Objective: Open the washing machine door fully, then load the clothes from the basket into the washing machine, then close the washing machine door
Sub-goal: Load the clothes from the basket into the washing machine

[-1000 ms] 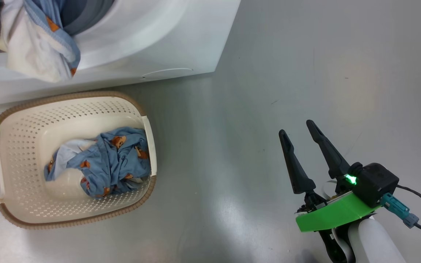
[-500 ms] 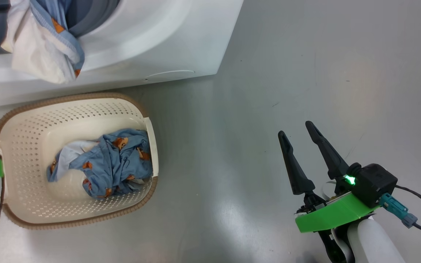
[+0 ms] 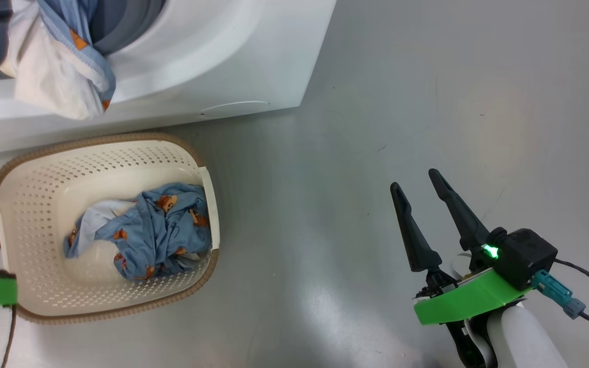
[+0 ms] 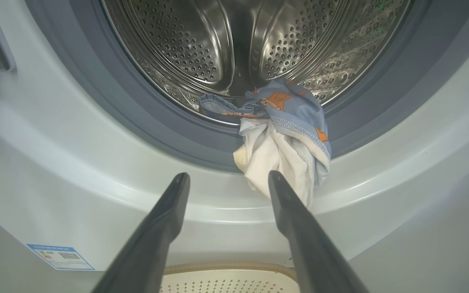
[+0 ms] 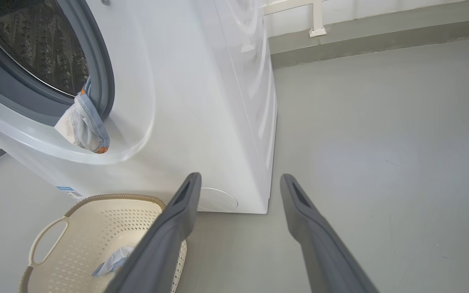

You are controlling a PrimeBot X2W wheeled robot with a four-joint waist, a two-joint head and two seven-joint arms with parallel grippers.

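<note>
Head view: the basket (image 3: pixel 95 139) sits on the floor right at the foot of the washing machine (image 3: pixel 212 66), under its opening. The clothes (image 3: pixel 146 230) left in it are one blue bundle in the bottom. One hanging garment (image 3: pixel 54 87) spills out of the machine's opening and down its front. The right gripper (image 3: pixel 413 179) is well apart from the machine, out past its front corner, with its fingers spread wide and nothing in them. Left wrist view: the left gripper (image 4: pixel 229 175) faces the machine's opening from just below it, fingers wide and empty. The hanging garment lies partly in the drum (image 4: pixel 234 40) and partly over the grey seal (image 4: pixel 136 122). Its white end dangles on the machine's front lip beside one fingertip, and we can't tell if they touch. Right wrist view: the same garment droops over the seal at the bottom of the machine's opening, and the basket is just in front of the machine near its round cap (image 5: pixel 218 199). Our read is that loading is partway done, with one piece half in and one bundle to go. To do this step well, we take the dangling end first. We close on the thick white fold rather than the hem, lift it clear of the seal, carry it deep into the drum and release well inside the machine. A shallow drop likely slides back out and gets pinched at closing. Then we go down for the bundle, grab its highest ridge and keep the fingertips off the perforated wall. The right arm is best kept clear of the machine.
</note>
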